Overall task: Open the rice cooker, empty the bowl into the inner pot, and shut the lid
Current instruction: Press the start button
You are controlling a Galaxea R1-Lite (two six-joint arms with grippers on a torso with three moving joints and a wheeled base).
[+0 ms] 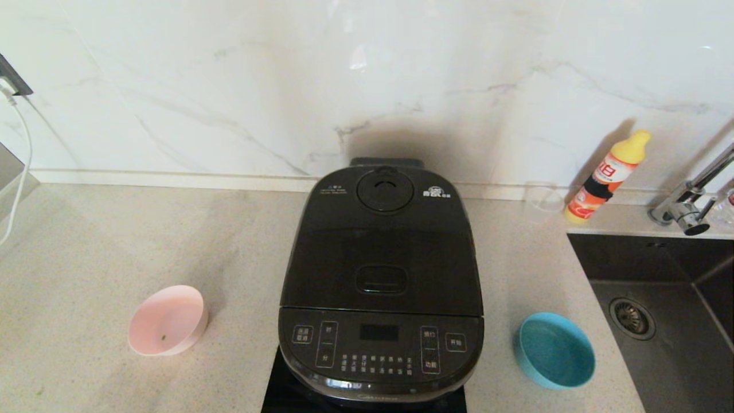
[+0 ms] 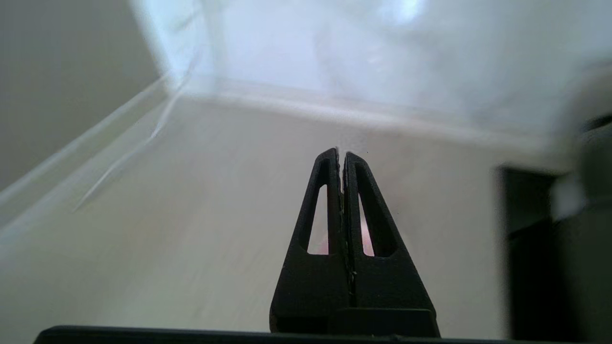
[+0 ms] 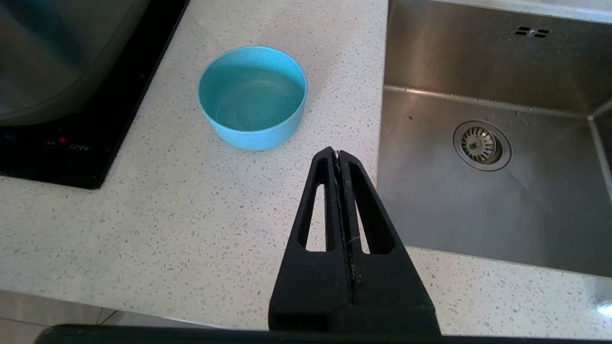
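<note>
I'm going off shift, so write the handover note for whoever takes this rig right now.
Left gripper: shut, empty, off the counter, not in the head view.
Right gripper: shut, empty, over the counter edge near the teal-blue bowl and the sink.
Rice cooker: centre of the counter, lid shut, so the inner pot is hidden.
Pale pink bowl: upright on the counter left of the cooker, only a tiny speck visible inside.
Done: nothing visible.
Left: press the oval latch button, raise the lid, tip the pink bowl into the pot, close the lid.
</note>
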